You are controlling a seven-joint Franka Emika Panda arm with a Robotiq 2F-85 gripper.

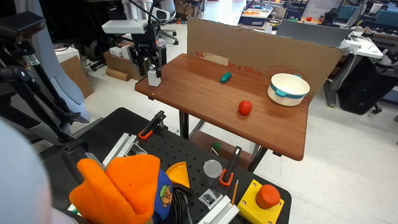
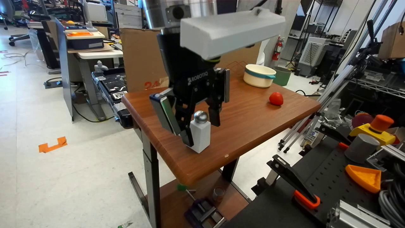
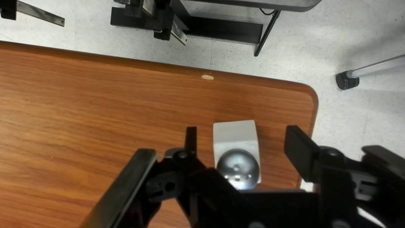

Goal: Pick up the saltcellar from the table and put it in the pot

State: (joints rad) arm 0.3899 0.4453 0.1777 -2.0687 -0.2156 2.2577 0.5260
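Note:
The saltcellar is a small white square-bodied shaker with a silver domed top, upright near one end of the brown table (image 1: pixel 192 93). It shows in both exterior views (image 1: pixel 154 79) (image 2: pixel 202 139) and in the wrist view (image 3: pixel 234 136). My gripper (image 1: pixel 150 71) points down over it and is open. In the wrist view the fingers (image 3: pixel 243 145) stand on either side of the shaker with a gap on each side. The pot, cream-white with a teal band and handles, stands at the table's far end in both exterior views (image 1: pixel 284 100) (image 2: pixel 258 81). It is out of the wrist view.
A red round object (image 1: pixel 245 107) lies between saltcellar and pot, nearer the pot. A green oblong object (image 1: pixel 225 77) lies near the cardboard wall (image 1: pixel 264 46) along the table's long edge. The table's corner edge (image 3: pixel 314 101) is close beside the saltcellar. A black cart (image 1: pixel 186 155) stands alongside.

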